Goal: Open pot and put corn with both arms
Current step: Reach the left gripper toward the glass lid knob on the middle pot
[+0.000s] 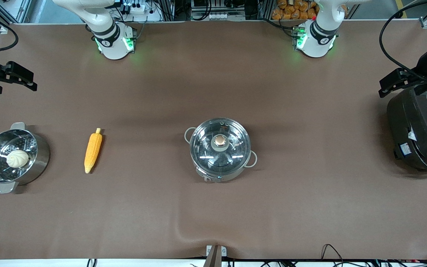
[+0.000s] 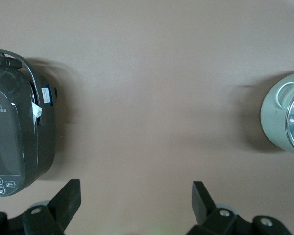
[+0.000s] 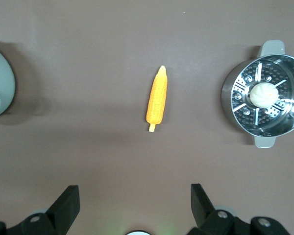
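Observation:
The steel pot (image 1: 235, 172) stands mid-table with its glass lid (image 1: 206, 148) on and a copper knob (image 1: 219, 141) on top. Its edge shows in the left wrist view (image 2: 277, 117) and the right wrist view (image 3: 0, 88). The corn (image 1: 93, 150) lies on the table beside the pot, toward the right arm's end; it also shows in the right wrist view (image 3: 157, 100). My right gripper (image 1: 13, 79) hangs open and empty (image 3: 134, 200) over the right arm's end of the table. My left gripper (image 1: 397, 83) hangs open and empty (image 2: 135, 200) beside the rice cooker.
A steel steamer pot (image 1: 41, 155) with flat tab handles holds a white bun (image 1: 17, 158) at the right arm's end; both show in the right wrist view (image 3: 228, 95). A big black rice cooker (image 1: 419, 133) stands at the left arm's end (image 2: 14, 127).

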Controlling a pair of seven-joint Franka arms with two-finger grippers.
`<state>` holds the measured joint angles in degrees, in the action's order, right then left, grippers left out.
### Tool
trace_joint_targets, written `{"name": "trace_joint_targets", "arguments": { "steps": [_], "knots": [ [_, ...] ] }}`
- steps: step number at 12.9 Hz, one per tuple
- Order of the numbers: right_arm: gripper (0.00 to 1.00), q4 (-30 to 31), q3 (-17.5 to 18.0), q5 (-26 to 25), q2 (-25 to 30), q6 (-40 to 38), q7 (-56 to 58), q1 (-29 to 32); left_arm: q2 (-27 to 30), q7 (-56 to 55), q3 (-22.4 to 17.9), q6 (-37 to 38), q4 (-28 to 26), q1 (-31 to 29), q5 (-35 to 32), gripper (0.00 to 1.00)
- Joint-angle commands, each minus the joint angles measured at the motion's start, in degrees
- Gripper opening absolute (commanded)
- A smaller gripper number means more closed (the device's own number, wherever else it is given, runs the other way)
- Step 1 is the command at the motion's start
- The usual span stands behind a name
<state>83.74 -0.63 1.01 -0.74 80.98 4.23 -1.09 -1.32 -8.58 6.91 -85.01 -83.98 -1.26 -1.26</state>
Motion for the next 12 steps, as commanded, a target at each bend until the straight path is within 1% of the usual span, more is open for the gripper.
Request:
{"name": "trace_joint_targets", "arguments": {
  "steps": [1, 3, 5, 7, 8, 9, 10, 12],
  "knots": [
    [1.0, 0.46, -0.33, 2.23, 0.12, 0.67, 0.6, 0.12, 0.01, 1.19, 0.21, 0.99, 0.57, -0.15, -1.2, 1.0],
    [1.0, 0.37, -0.42, 2.24, 0.21, 0.59, 0.34, 0.3, -0.08, 0.85, 0.21, 0.99, 0.57, -0.24, -1.12, 1.0],
    [1.0, 0.37, -0.42, 2.24, 0.04, 0.85, 0.34, 0.12, -2.35, 1.02, 0.38, 0.2, 0.83, 0.46, -2.51, 1.0],
    [1.0, 0.37, -0.42, 2.24, 0.12, 0.77, 0.34, -0.05, -5.08, 0.24, 1.87, -4.09, 0.75, 3.61, -2.96, 1.0],
    [1.0, 0.55, -0.33, 2.15, 0.12, 0.42, 0.25, -0.23, -6.83, -1.95, 2.23, -6.46, 0.75, 5.11, -2.44, 1.0],
    [1.0, 0.72, -0.33, 2.07, 0.47, -0.11, 0.25, -0.14, -8.76, -7.19, 2.84, -8.48, 0.75, 7.3, -2.09, 1.0],
    [1.0, 0.64, -0.33, 2.06, 0.65, -0.64, 0.25, -0.05, -10.61, -13.07, 3.45, -10.51, 0.92, 9.93, -2.0, 1.0],
    [1.0, 0.55, -0.33, 1.28, 0.48, -0.21, 0.07, -0.14, -15.26, -22.41, 3.37, -13.59, 2.06, 16.6, -2.26, 1.0]
  ]
}}
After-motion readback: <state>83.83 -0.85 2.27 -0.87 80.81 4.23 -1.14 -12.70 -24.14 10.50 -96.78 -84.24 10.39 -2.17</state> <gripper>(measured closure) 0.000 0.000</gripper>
